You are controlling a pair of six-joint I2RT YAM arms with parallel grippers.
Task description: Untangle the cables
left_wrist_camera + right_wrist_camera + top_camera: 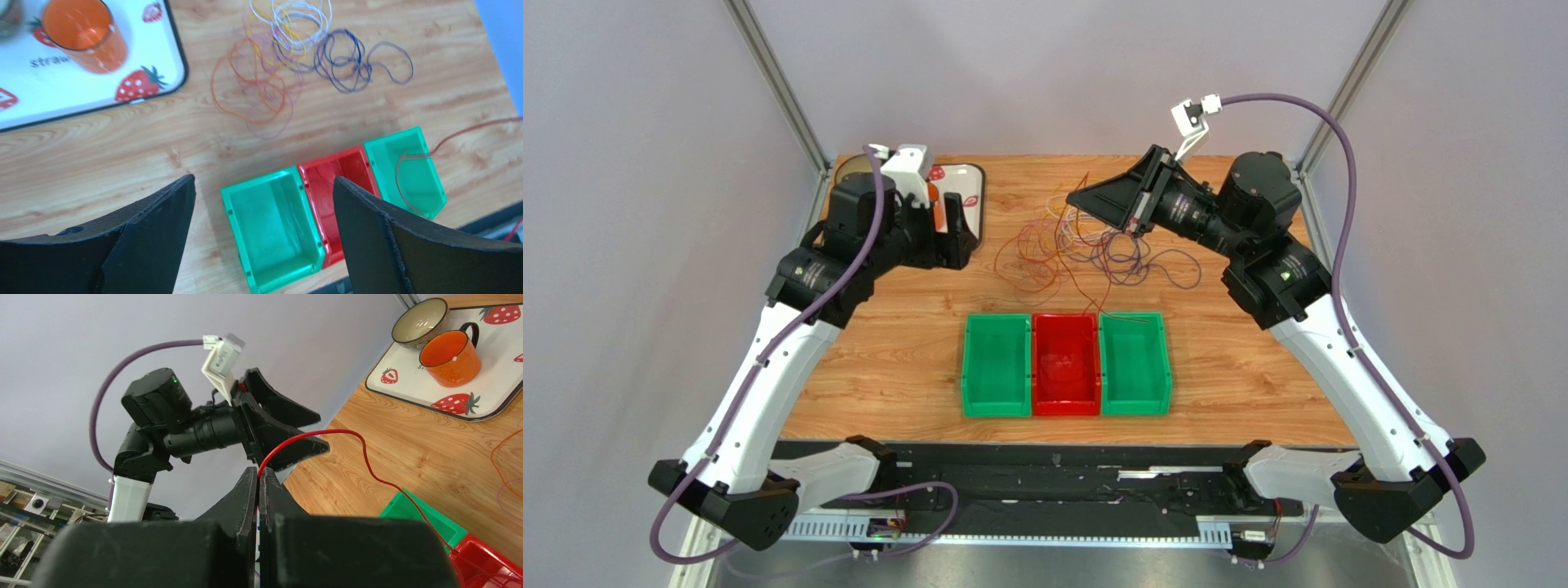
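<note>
Red wire [325,432], clamped in the right jaws, is trailed into a green bin [396,136], where it may be snagged on the rim if pulled; the other cables [1081,251] are heaped on the worktop [891,343] beyond, left jaws held apart.

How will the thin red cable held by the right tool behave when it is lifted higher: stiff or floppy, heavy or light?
Probably floppy with slight spring: from the shut right tool the red cable arcs up, then droops downward. Likely very light, being so thin. It may drag or snag, since it seems to trail across the right green bin.
</note>
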